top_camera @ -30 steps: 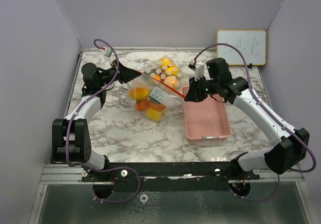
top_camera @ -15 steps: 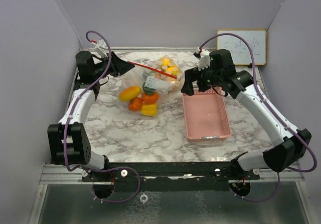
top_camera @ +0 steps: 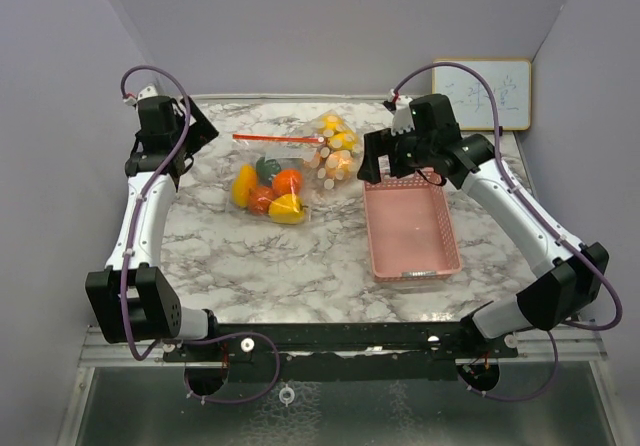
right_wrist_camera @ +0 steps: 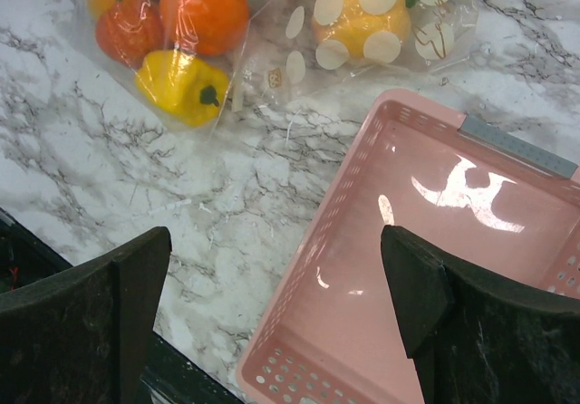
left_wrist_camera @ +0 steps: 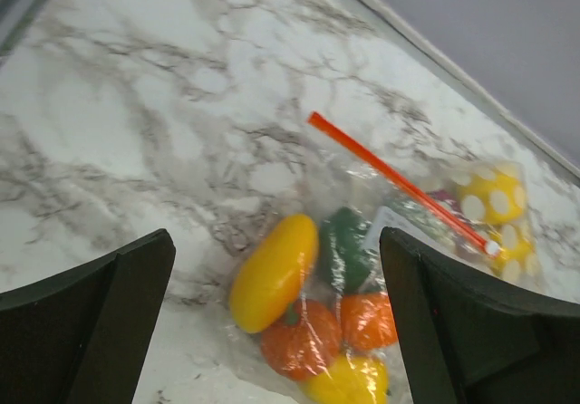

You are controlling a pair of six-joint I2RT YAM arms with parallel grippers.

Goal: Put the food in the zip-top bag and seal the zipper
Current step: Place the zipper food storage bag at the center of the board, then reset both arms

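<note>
Left hand (top_camera: 198,129): fingers spread wide, holding nothing, raised near the far left corner of the worktop (top_camera: 260,266), apart from the bag.
Right hand (top_camera: 372,161): fingers spread wide, empty, above the far left corner of the basket, just right of the bag.
Food (top_camera: 268,191): yellow, orange, red and dark green pieces bunched inside the bag; more yellow pieces in a separate white-spotted bag to its right.
Zip-top bag (top_camera: 305,166): clear, lying flat on the worktop, toward the far edge, midway between the hands.
Zipper strip (top_camera: 278,138): red, straight, along the bag's far side; whether it is sealed cannot be told.
Pink basket (top_camera: 412,228): right of the bag, nothing inside.
Whiteboard (top_camera: 481,94): leaning at the far right corner.
</note>
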